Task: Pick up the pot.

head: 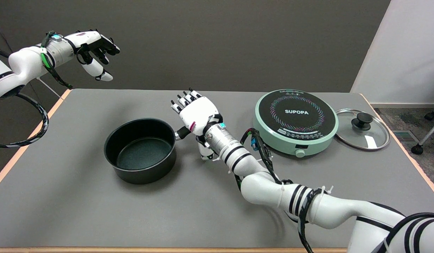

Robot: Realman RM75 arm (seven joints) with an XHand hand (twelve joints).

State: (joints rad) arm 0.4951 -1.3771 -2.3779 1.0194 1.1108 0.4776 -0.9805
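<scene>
Pot [141,150] sits on the grey surface [80,211], left of centre, empty, upright, handle [183,133] pointing to 3 o'clock. Right robot hand [197,114] is over that handle, back of hand up, fingers [184,99] stretched toward 11 o'clock, thumb hanging down at 6 o'clock below the handle. Looks open, nothing gripped yet; handle sits beneath the palm, and I cannot tell if it touches. Cooker [296,119] at 3 o'clock of the hand, well apart; glass lid [363,129] just beyond it.

Risks, as I judge them: only a short stub of handle shows, so a shallow wrap could let the pot twist or tip bowl-down on lift. Fingers closing off-line might shove the handle and spin the pot away. Forearm cables [261,149] hang near the cooker; a wide swing could snag them.
</scene>
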